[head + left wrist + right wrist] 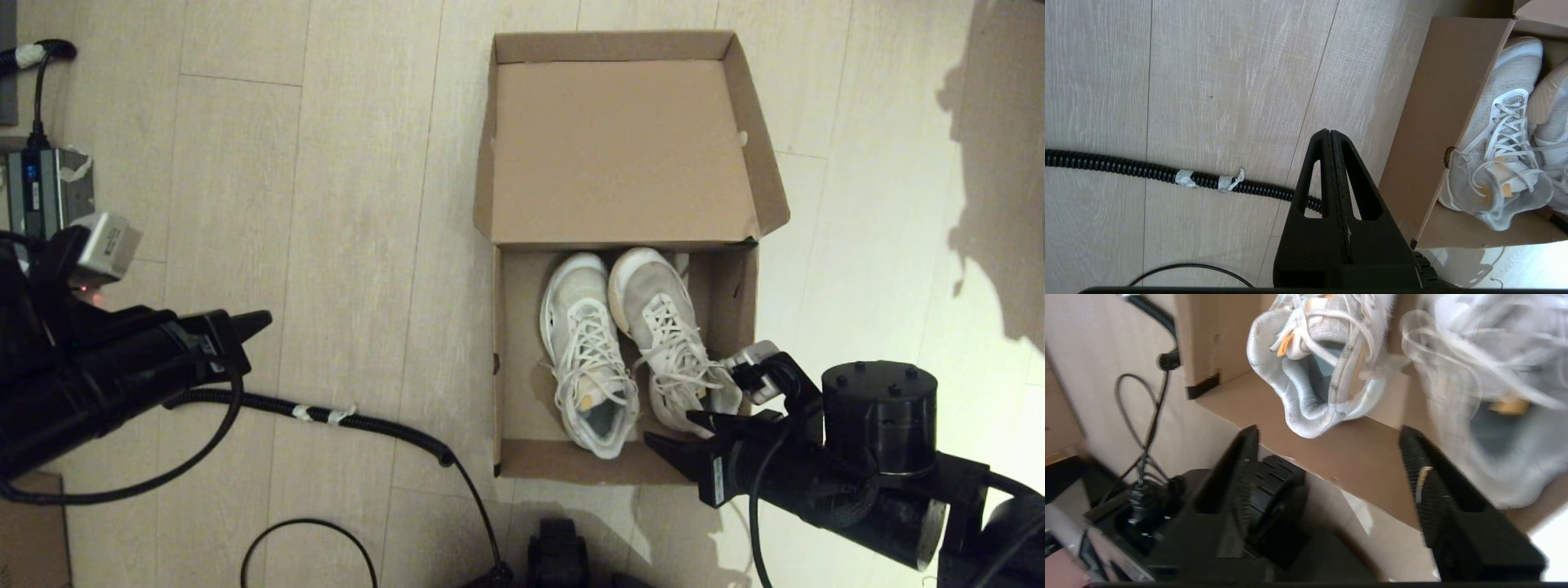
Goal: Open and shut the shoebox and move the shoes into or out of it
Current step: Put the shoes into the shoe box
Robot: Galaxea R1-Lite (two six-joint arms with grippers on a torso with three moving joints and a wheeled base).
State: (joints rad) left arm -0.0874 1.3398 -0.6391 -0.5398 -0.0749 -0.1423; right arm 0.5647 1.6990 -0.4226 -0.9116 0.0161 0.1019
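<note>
The shoebox sits open on a pale wood-plank floor, straight ahead of me in the head view. It is plain brown cardboard. Its hinged lid is folded back flat on the far side, inner face up.

The shoes, a pair of white mesh lace-up sneakers, lie inside the box side by side. Their toes point away from me and their heel openings face my base. The two shoes touch each other along their inner sides.

My right gripper hangs at the near right corner of the box, over the near wall and just beside the heel of the right-hand shoe. Its fingers are spread wide apart and hold nothing. In the right wrist view the near wall of the box and the open heel of one shoe show between them.

My left gripper hovers over bare floor, well to the left of the box. Its fingers are pressed together, empty.

A black ribbed cable lies on the floor between my left arm and the box, with two pale tape wraps on it.
</note>
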